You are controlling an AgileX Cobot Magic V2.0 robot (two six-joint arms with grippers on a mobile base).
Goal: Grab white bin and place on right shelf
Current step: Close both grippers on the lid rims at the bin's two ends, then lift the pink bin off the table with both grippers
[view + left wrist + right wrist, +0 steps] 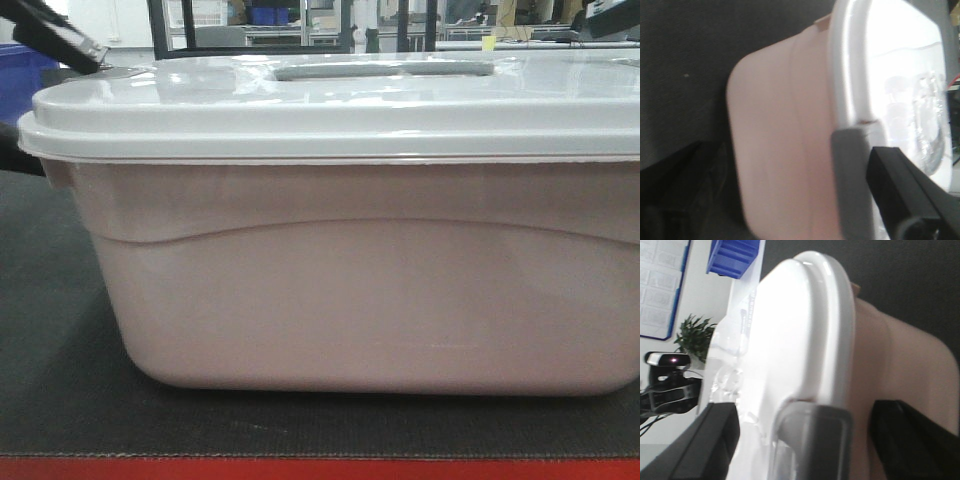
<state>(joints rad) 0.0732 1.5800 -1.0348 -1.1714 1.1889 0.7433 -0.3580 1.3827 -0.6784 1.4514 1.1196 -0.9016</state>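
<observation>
Spreading across the scene, the dark tabletop (50, 330) carries the white bin (380, 300), upright with its grey lid (300, 110) on. The right claw (810, 440) gapes wide, straddling the lid's rim at one end. The left claw (892, 185) shows two black fingers, wide apart, one perhaps touching the opposite rim.

- The white bin (785, 150) fills the view, its pinkish wall facing us.
- Its pale lid (900, 75) glares white.
- A grey rounded piece (852, 185) lies over the lid's rim, with the left gripper (877, 172) black just beside it.
- A dark mat (685, 75) lies underneath.
</observation>
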